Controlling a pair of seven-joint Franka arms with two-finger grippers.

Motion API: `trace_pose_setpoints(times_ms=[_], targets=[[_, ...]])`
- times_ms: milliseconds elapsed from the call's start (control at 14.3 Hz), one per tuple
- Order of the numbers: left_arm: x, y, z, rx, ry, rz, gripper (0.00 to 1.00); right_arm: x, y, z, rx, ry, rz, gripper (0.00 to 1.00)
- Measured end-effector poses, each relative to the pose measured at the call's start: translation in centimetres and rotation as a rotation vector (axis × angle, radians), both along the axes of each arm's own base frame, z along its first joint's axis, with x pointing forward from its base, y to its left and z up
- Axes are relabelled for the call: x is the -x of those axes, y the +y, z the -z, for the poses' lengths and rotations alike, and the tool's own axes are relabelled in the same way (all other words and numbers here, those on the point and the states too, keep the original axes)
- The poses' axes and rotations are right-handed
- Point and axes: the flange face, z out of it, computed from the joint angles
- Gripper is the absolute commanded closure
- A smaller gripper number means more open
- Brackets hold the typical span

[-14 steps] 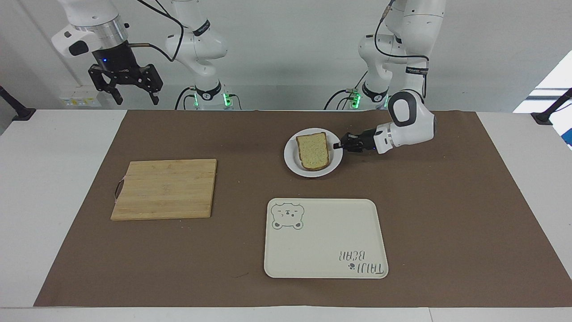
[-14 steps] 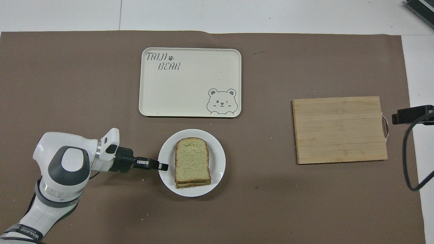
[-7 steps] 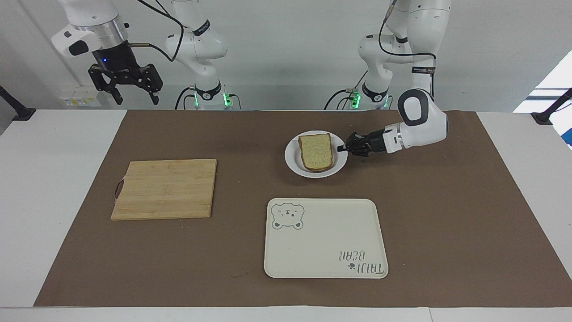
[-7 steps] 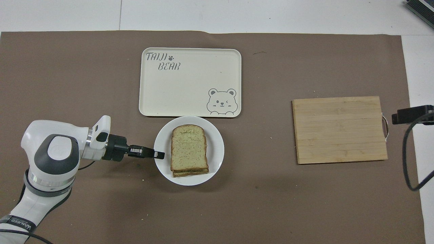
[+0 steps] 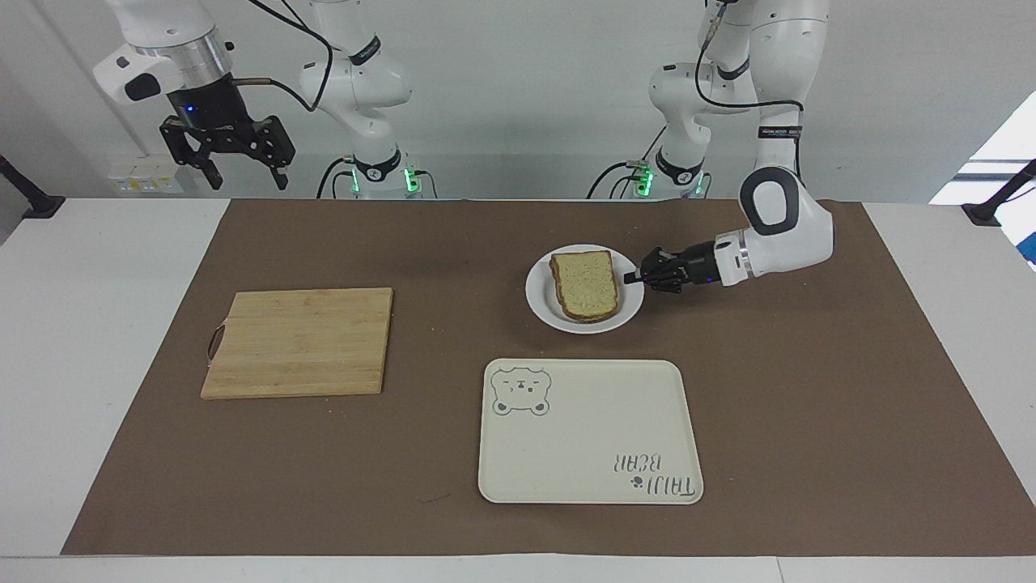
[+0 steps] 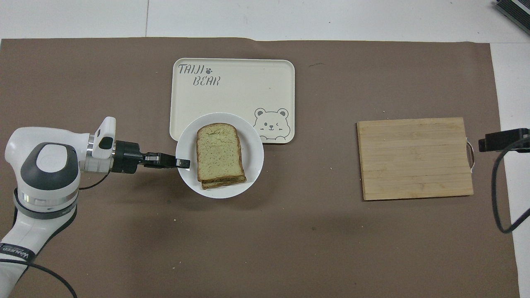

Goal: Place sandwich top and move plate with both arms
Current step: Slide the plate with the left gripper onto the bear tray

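Observation:
The sandwich top point(image 5: 586, 282) point(image 6: 217, 149), a pale speckled slice with a brown crust, lies on another slice on the small white plate point(image 5: 541, 295) point(image 6: 252, 153). My left gripper point(image 5: 633, 278) point(image 6: 184, 163) is shut on the plate's rim at the side toward the left arm's end, its arm lying low and level. The plate hangs a hand's width above the brown mat, beside the tray's edge that faces the robots. My right gripper point(image 5: 237, 166) waits open and empty, high over the right arm's end of the table.
A cream bear-print tray point(image 5: 591, 453) point(image 6: 232, 91) lies farther from the robots than the plate. A wooden cutting board point(image 5: 298, 342) point(image 6: 415, 158) lies toward the right arm's end. A brown mat covers the table's middle.
The left gripper has carried the plate and sandwich away from the robots, toward the tray, and slightly toward the left arm's end. The right arm has not moved.

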Motion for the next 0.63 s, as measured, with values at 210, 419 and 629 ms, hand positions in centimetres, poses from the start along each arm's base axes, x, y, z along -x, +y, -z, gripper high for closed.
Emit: trace_pose_setpoints(times_ms=[210,419,629], targets=[[-3.0,0.5,-0.7,0.033,0.009,0.011,1.0,0.0,0.0,0.0,0.0,0.0,0.0,0.0],[-5.8,1.1,0.0,0.057,0.034,0.02,1.0,0.0,0.0,0.0,0.0,0.0,0.0,0.0],[-8.7,1.1,1.0,0.066,0.041,0.024,1.0,0.0,0.0,0.0,0.0,0.0,0.0,0.0]])
